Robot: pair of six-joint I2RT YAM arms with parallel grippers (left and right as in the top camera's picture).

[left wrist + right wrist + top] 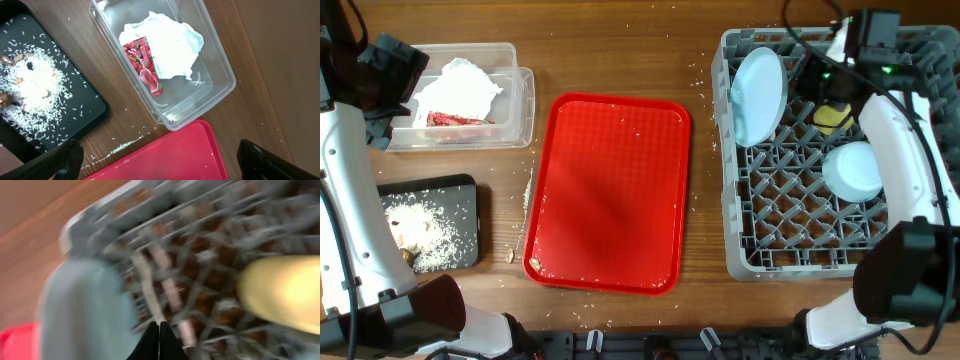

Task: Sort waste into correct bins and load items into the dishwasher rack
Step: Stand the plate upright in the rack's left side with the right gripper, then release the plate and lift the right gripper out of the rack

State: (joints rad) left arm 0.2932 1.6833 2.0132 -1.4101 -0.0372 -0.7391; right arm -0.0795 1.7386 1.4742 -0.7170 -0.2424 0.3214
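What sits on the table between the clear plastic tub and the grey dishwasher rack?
The large red tray fills most of that stretch, as the overhead view shows.

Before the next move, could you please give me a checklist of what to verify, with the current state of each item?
1. Napkin and red wrapper inside the clear tub: ok.
2. Rice lying on the black tray: ok.
3. Red tray free of waste: not ok, a scrap sits at its lower left corner in the overhead view.
4. Plate, bowl and cup in the rack: ok.
5. Left claw open and empty: ok.
6. Right claw empty: cannot tell; its tips look together, but the wrist view is blurred.
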